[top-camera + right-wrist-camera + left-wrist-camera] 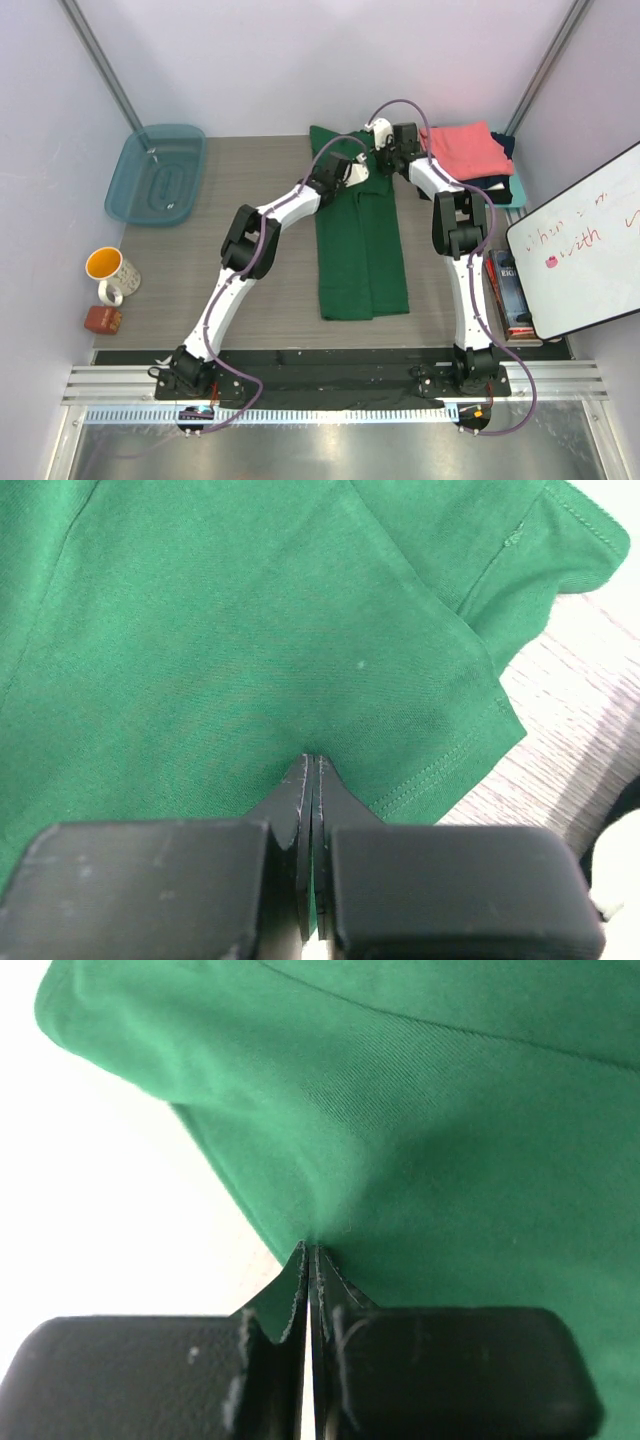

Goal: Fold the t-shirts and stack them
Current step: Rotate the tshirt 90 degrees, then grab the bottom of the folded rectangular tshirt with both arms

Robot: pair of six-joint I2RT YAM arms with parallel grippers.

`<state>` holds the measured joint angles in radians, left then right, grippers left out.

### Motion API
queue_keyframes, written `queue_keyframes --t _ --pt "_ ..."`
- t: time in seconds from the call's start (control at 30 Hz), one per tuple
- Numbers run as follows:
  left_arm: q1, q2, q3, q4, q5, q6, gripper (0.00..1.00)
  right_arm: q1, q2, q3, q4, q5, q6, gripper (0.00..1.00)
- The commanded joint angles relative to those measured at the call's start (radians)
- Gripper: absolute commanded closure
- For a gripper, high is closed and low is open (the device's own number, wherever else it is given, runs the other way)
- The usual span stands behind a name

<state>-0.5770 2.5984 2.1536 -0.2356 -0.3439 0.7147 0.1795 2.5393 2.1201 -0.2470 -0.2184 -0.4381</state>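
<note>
We see the green t-shirt (362,260) lying in the middle of the worktop (250,165), folded lengthwise into a long strip that runs from near the arm bases toward the far wall. Both arms reach to its far end. The left pincer (308,1260) is pressed together on a raised fold of the green cloth. The right pincer (312,770) is likewise clamped on the cloth, just beside a hemmed sleeve edge, with bare worktop to the right of it. From above, the two pincers sit close to one another. In the far right corner lies a stack of folded shirts, with a coral-pink shirt (465,150) on top and a dark shirt (497,186) under it. A teal plastic tub (157,172) stands at the far left, well apart from the shirts. A mug (107,268) stands near the left edge, and a whiteboard (585,245) leans at the right.
</note>
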Motion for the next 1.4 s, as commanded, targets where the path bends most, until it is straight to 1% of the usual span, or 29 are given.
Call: queue_keyframes --t 0.0,0.13,0.17,0.2,0.23,0.3,0.37,0.4,0.43,0.47,0.5,0.57,0.6,0.63,0.67,0.7,0.73,0.77,0.8,0.83,0.9,0.97,1.03,1.07,1.13,1.17,1.2,1.27,1.37 --pt "0.008 0.058 0.015 0.163 -0.159 0.057 1.0 -0.008 -0.043 -0.127 0.109 0.094 0.051 0.99" --pt "0.009 -0.004 -0.046 0.317 -0.204 0.04 0.98 -0.009 -0.1 -0.17 0.141 0.126 0.113 0.95" --pt "0.008 -0.027 -0.104 0.358 -0.195 0.037 0.8 -0.009 -0.128 -0.178 0.141 0.142 0.122 0.92" --pt "0.008 -0.055 -0.129 0.418 -0.188 0.025 0.65 -0.011 -0.14 -0.19 0.144 0.142 0.121 0.88" --pt "0.008 -0.095 -0.158 0.436 -0.182 0.02 0.55 -0.011 -0.154 -0.196 0.144 0.148 0.121 0.86" --pt "0.005 -0.129 -0.166 0.449 -0.184 0.014 0.52 -0.015 -0.2 -0.207 0.14 0.152 0.121 0.81" --pt "0.003 -0.181 -0.169 0.452 -0.207 0.012 0.35 -0.018 -0.25 -0.206 0.124 0.154 0.118 0.76" --pt "0.005 -0.201 -0.176 0.461 -0.21 0.012 0.27 -0.02 -0.269 -0.207 0.112 0.143 0.116 0.62" --pt "0.005 -0.252 -0.195 0.463 -0.211 0.02 0.13 -0.02 -0.289 -0.213 0.109 0.145 0.113 0.56" --pt "0.005 -0.279 -0.21 0.464 -0.213 0.026 0.08 -0.02 -0.315 -0.216 0.106 0.142 0.107 0.54" --pt "0.005 -0.314 -0.228 0.46 -0.195 0.031 0.02 -0.023 -0.364 -0.239 0.097 0.12 0.09 0.44" --pt "0.005 -0.427 -0.314 0.453 -0.155 0.069 0.0 -0.023 -0.433 -0.276 0.089 0.09 0.053 0.32" --pt "0.005 -0.47 -0.357 0.428 -0.067 0.097 0.0 -0.023 -0.505 -0.328 0.071 0.032 0.011 0.24" --pt "0.005 -0.515 -0.473 0.433 -0.026 0.147 0.0 -0.021 -0.543 -0.363 0.058 0.004 -0.087 0.21" --pt "0.003 -0.623 -0.548 0.446 0.03 0.184 0.0 -0.021 -0.582 -0.405 0.046 -0.019 -0.153 0.18" --pt "-0.001 -0.67 -0.716 0.475 0.111 0.236 0.0 -0.021 -0.668 -0.495 0.005 -0.063 -0.213 0.19" --pt "-0.006 -0.723 -0.809 0.517 0.146 0.356 0.0 -0.023 -0.707 -0.544 -0.02 -0.073 -0.341 0.2" --pt "-0.015 -0.81 -0.906 0.601 0.181 0.423 0.0 -0.023 -0.755 -0.649 -0.076 -0.081 -0.403 0.22" --pt "-0.018 -0.858 -1.086 0.649 0.254 0.472 0.0 -0.023 -0.836 -0.702 -0.112 -0.088 -0.462 0.22" --pt "-0.02 -0.906 -1.165 0.682 0.3 0.514 0.0 -0.023 -0.888 -0.76 -0.138 -0.101 -0.581 0.21" --pt "-0.026 -1.041 -1.333 0.69 0.391 0.58 0.0 -0.023 -0.976 -0.921 -0.224 -0.119 -0.693 0.19" --pt "-0.046 -1.118 -1.406 0.676 0.479 0.574 0.0 -0.023 -1.126 -1.073 -0.305 -0.174 -0.854 0.19" --pt "-0.072 -1.193 -1.477 0.665 0.491 0.563 0.0 -0.02 -1.291 -1.175 -0.334 -0.206 -0.94 0.19" --pt "-0.098 -1.212 -1.497 0.665 0.491 0.556 0.0 -0.02 -1.35 -1.272 -0.359 -0.232 -1.034 0.19" --pt "-0.119 -1.253 -1.552 0.657 0.5 0.555 0.0 -0.017 -1.445 -1.363 -0.394 -0.245 -1.149 0.2" --pt "-0.138 -1.265 -1.572 0.656 0.514 0.56 0.0 -0.017 -1.541 -1.447 -0.426 -0.249 -1.207 0.22" --pt "-0.144 -1.29 -1.615 0.654 0.532 0.577 0.0 -0.017 -1.583 -1.486 -0.434 -0.251 -1.302 0.22" --pt "-0.158 -1.317 -1.666 0.647 0.613 0.609 0.0 -0.015 -1.692 -1.575 -0.448 -0.262 -1.359 0.23" --pt "-0.187 -1.36 -1.758 0.636 0.692 0.68 0.0 -0.015 -1.752 -1.64 -0.475 -0.276 -1.441 0.24"
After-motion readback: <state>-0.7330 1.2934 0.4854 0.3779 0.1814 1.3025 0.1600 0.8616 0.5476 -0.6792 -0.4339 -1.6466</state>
